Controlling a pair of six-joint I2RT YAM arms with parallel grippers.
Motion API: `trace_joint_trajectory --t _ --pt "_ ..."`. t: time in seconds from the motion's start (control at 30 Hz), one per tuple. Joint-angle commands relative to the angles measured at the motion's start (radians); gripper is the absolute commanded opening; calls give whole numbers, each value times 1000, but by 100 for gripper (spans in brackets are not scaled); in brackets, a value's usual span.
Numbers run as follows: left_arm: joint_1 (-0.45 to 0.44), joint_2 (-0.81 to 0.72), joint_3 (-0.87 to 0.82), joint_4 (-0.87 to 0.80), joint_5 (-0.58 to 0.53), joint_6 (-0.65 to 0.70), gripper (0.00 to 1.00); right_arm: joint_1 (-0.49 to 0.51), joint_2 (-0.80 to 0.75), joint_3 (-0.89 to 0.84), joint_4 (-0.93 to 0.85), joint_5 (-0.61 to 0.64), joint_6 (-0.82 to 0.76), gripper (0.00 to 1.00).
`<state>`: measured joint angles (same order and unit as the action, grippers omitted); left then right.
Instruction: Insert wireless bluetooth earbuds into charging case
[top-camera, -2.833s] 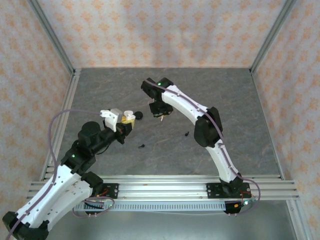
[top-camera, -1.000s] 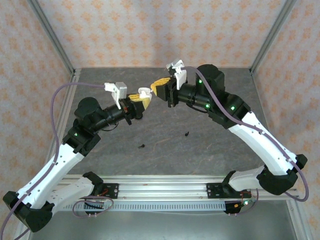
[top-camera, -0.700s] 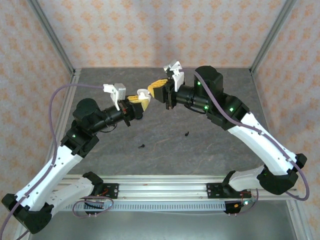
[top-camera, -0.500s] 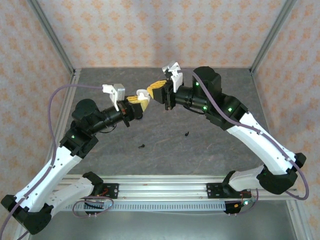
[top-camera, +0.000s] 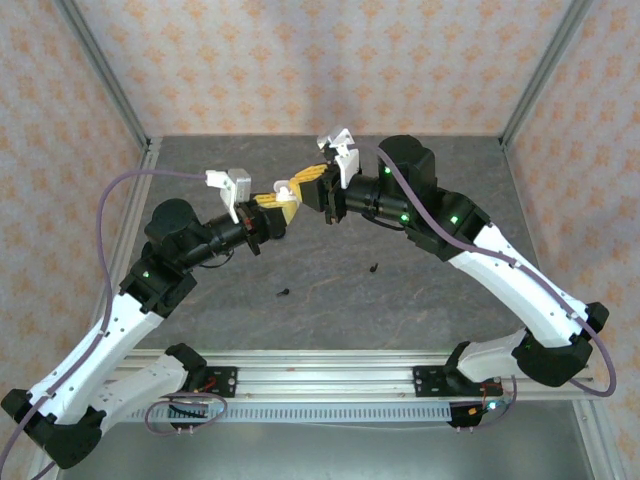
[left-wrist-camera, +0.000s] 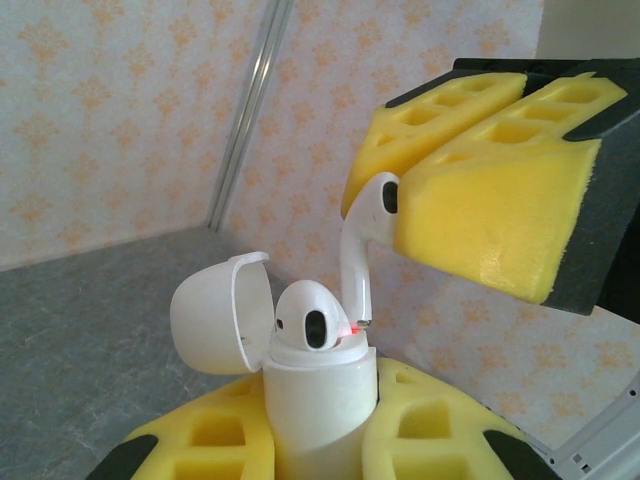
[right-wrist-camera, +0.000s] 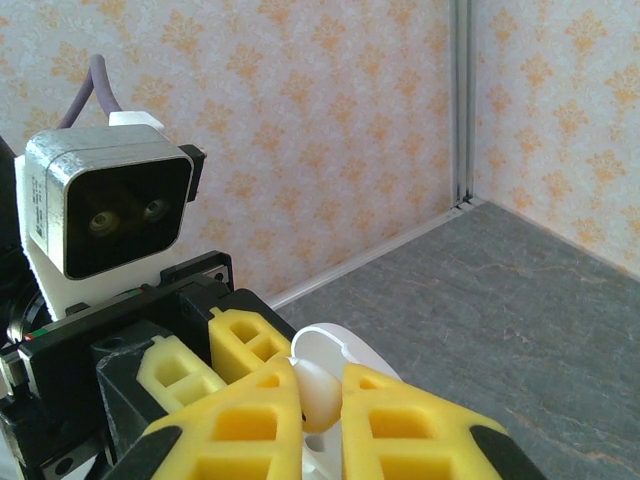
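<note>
My left gripper (top-camera: 270, 207) is shut on a white charging case (left-wrist-camera: 318, 405) held upright in the air, its lid (left-wrist-camera: 208, 315) swung open to the left. One white earbud (left-wrist-camera: 308, 315) sits in the case. My right gripper (top-camera: 312, 180) is shut on a second white earbud (left-wrist-camera: 362, 240), whose stem tip touches the case's rim beside the seated one. In the right wrist view that earbud (right-wrist-camera: 320, 388) is pinched between my yellow fingers (right-wrist-camera: 420, 420), just over the open lid (right-wrist-camera: 340, 352). Two black earbuds (top-camera: 284, 292) (top-camera: 373, 267) lie on the table.
The grey table (top-camera: 480, 200) is walled by patterned panels with metal posts at the corners. The left wrist's camera block (right-wrist-camera: 105, 215) faces the right wrist closely. Both grippers meet high above the table's middle back.
Since 2.8 s ago both arms rose higher and met in the air. Over the last second the right gripper edged left, bringing its earbud down to the case's opening.
</note>
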<state>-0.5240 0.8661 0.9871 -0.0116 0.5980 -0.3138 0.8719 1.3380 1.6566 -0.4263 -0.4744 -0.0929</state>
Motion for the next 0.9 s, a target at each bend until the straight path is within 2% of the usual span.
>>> trace_joint_trajectory --t 0.0,0.3,0.87 --pt "-7 -19 18 17 -18 1 0 11 -4 -18 -20 0 -28 13" --pt "-8 -16 17 17 -15 5 0 11 11 -2 -50 62 -59 13" --pt "-7 -26 19 -5 -43 24 0 13 7 -4 -48 -34 -12 13"
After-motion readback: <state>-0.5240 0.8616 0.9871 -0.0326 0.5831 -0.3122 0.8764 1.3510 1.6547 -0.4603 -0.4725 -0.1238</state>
